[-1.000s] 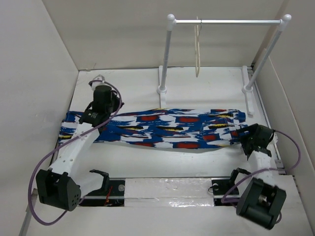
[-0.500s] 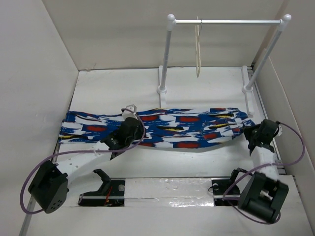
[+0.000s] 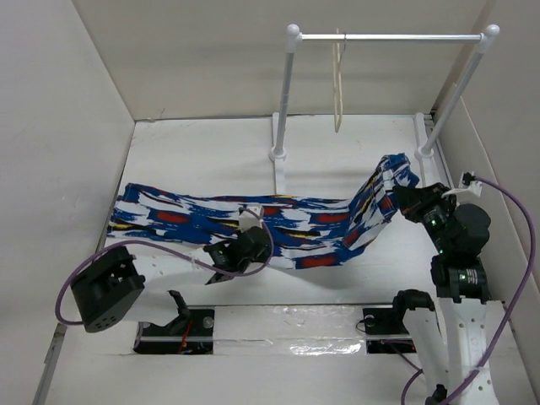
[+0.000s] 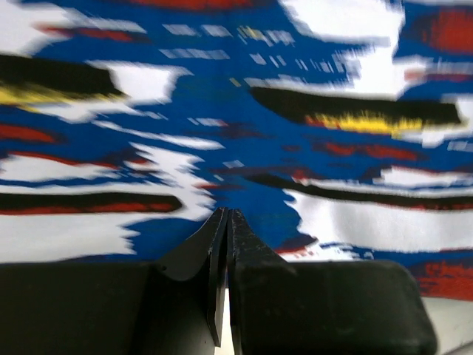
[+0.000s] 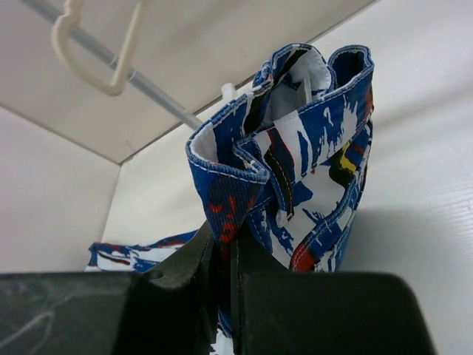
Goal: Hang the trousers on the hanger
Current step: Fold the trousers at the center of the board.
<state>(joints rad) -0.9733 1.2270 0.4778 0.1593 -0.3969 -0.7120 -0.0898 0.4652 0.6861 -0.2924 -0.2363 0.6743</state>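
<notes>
Waistband of trousers (image 3: 304, 221) pinched by right gripper (image 5: 224, 240); left gripper (image 4: 225, 218) pressed together, blur hiding any cloth between.

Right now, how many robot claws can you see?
2: the left gripper, shut, over the middle of the trousers; the right gripper pinching their raised waist end. None seems hidden.

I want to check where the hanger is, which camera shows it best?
The top view: the whole hanger hangs from the rack's bar, seen edge-on. The right wrist view catches only a curved piece of it at the upper left. The left wrist view shows just trousers, no hanger.
</notes>
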